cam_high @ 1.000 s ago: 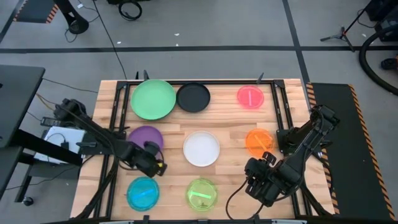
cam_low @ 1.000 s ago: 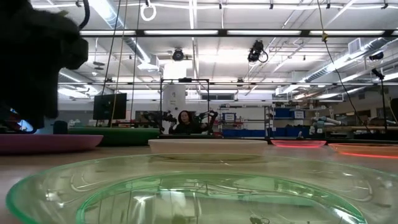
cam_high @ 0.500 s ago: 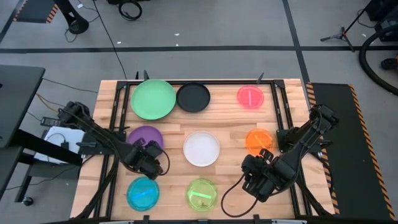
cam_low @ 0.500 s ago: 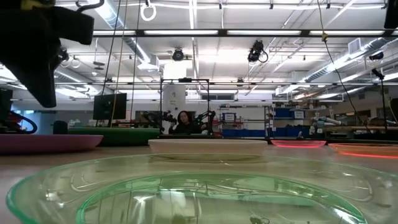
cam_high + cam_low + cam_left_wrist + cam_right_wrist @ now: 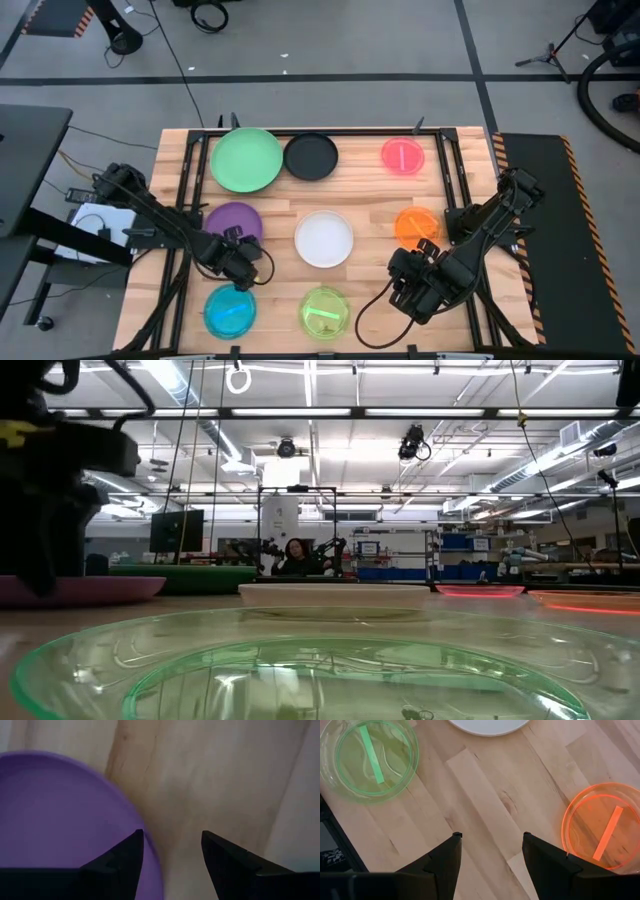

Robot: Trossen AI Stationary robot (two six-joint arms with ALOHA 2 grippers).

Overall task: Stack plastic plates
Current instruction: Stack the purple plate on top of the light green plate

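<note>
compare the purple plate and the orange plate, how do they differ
The purple plate is opaque and larger; the orange plate is translucent and smaller, with a strip showing inside. The purple one has the open left gripper low over its rim; the orange one lies apart from the open right gripper. Both are round, shallow, flat on the table.

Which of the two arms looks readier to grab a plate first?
Probably the left. Its tool hangs open right at the purple plate's rim, one finger over the plate, one over bare wood. The right tool is open too, but over bare table between the yellow-green plate and orange plate.
</note>
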